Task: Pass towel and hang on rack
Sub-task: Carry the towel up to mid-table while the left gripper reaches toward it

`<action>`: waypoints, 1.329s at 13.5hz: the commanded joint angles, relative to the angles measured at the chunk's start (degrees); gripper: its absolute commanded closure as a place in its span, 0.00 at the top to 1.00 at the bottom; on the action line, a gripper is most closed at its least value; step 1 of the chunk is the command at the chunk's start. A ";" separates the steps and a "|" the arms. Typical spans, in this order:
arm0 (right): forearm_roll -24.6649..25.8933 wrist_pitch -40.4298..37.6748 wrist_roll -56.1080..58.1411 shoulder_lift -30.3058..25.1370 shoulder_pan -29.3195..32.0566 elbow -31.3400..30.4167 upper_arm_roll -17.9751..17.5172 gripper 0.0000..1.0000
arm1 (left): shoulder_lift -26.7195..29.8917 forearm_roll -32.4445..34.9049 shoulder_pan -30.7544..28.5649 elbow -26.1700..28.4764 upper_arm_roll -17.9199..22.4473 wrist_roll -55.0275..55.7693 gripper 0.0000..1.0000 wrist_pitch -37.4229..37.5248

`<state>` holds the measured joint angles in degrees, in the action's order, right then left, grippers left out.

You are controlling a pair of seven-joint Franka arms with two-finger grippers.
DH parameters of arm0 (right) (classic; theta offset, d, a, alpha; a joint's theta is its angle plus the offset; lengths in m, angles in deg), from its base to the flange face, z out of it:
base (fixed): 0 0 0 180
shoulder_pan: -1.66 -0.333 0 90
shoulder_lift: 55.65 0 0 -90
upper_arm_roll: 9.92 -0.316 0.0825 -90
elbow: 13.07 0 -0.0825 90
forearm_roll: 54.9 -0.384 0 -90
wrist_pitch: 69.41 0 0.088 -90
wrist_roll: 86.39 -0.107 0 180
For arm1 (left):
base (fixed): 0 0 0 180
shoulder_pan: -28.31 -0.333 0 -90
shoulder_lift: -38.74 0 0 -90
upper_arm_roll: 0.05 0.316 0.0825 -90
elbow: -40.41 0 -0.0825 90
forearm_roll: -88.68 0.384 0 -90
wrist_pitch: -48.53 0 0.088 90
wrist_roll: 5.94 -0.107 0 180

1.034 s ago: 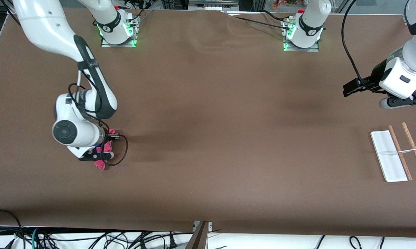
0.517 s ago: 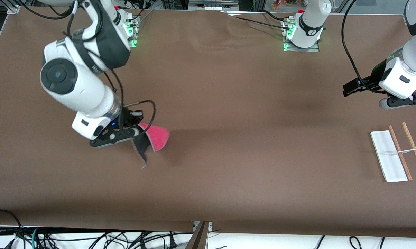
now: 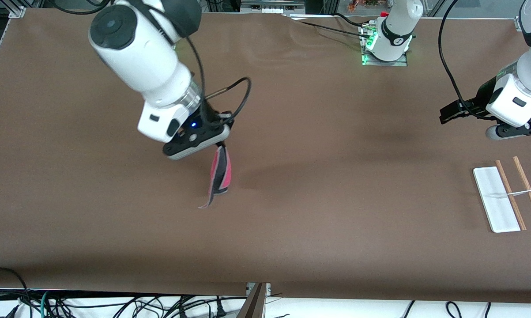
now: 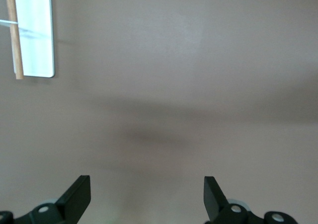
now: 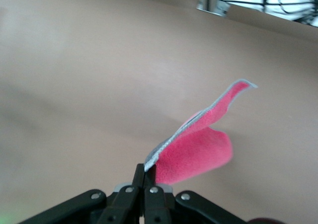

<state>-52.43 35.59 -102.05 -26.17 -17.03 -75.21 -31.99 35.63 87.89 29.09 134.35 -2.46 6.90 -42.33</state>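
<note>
Right gripper (image 3: 220, 143) clamped on towel (image 3: 220, 174) dangling over mid-table, rack (image 3: 506, 198) lying at towel's 3 o'clock toward left arm's end, left gripper (image 4: 146, 196) waiting above it, fingers apart.

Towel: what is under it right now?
Only bare table. The towel hangs in the air from the shut right hand, clear of the surface. Nothing under it looks covered.

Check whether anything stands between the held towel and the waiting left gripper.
Nothing visible does. The right gripper holds the towel over bare table; the open left gripper waits near the rack.
</note>
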 commanded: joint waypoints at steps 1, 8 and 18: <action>0.59 2.04 -0.25 0.49 -3.08 1.58 -0.26 0.00 | -2.34 -2.53 -0.26 -1.48 -0.14 -5.79 1.00 -3.26; 3.32 12.50 -0.60 1.46 -9.60 1.41 0.18 0.00 | -8.40 -14.48 2.28 0.01 -0.75 -20.27 1.00 -17.31; 3.50 14.44 -0.43 1.37 -10.13 1.41 0.09 0.00 | -12.27 -24.78 10.55 8.27 -4.08 -46.66 1.00 -37.53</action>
<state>-49.84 49.74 -102.36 -25.15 -26.74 -75.11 -31.74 22.74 64.79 38.29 139.80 -5.78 -33.85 -75.93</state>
